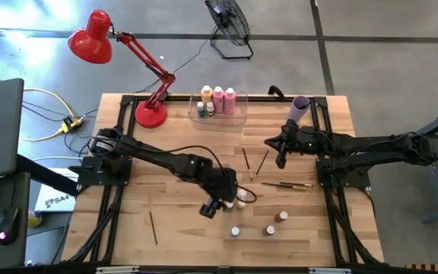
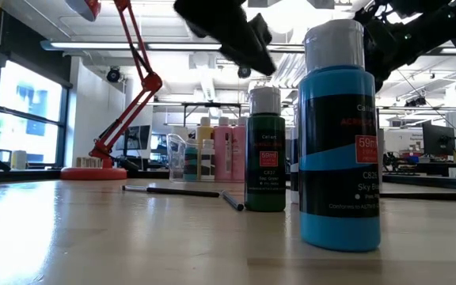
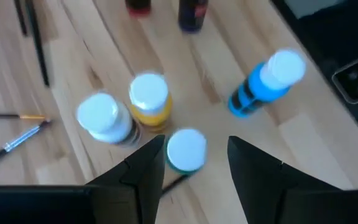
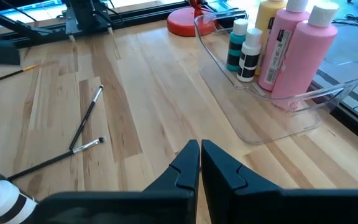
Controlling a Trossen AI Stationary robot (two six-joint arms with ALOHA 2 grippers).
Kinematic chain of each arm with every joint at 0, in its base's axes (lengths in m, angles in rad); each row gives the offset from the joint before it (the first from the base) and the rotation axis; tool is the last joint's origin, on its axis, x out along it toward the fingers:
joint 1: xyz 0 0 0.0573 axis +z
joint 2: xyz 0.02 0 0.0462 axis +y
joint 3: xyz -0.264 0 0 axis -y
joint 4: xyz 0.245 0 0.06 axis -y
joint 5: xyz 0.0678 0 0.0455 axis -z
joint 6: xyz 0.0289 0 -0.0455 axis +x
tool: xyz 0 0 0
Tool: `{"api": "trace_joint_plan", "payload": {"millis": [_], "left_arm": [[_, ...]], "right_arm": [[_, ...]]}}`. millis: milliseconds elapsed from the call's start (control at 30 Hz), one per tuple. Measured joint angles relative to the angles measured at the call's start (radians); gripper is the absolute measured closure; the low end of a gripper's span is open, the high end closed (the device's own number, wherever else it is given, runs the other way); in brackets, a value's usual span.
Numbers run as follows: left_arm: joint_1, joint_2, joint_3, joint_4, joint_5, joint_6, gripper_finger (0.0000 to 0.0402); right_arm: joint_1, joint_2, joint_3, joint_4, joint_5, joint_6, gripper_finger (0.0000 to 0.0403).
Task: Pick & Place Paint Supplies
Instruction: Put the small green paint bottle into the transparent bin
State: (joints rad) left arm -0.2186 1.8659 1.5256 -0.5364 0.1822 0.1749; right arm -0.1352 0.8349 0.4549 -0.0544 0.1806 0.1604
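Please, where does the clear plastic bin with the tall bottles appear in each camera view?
High view: the clear bin is at top centre, just right of the red lamp base.
Low view: far background, left of centre, right of the red lamp base.
Left wrist view: not in it.
Right wrist view: upper right, the red lamp base behind it.
Shared landmark: the red lamp base.

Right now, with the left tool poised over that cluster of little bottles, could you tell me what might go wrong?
1. The open left tool straddles a teal bottle crowded by a yellow bottle and a white-capped neighbour; closing could topple them.
2. A toppled bottle might roll onto the brushes.
3. The blue bottle stands near the table's edge and could be knocked off.
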Motion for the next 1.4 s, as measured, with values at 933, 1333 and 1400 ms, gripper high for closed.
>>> {"api": "trace_joint_plan", "payload": {"millis": [933,1333,1400], "left_arm": [[-0.005,0.085,-0.006,0.019,-0.011,-0.019,0.0187],[-0.004,0.1,-0.005,0.04,-0.006,-0.025,0.0187],[-0.004,0.1,-0.004,0.04,-0.006,-0.025,0.0187]], "right_arm": [[0.0,0.0,0.0,0.005,0.0,0.0,0.0395],[0.0,0.0,0.0,-0.001,0.0,0.0,0.0395],[0.0,0.0,0.0,-0.002,0.0,0.0,0.0395]]}}
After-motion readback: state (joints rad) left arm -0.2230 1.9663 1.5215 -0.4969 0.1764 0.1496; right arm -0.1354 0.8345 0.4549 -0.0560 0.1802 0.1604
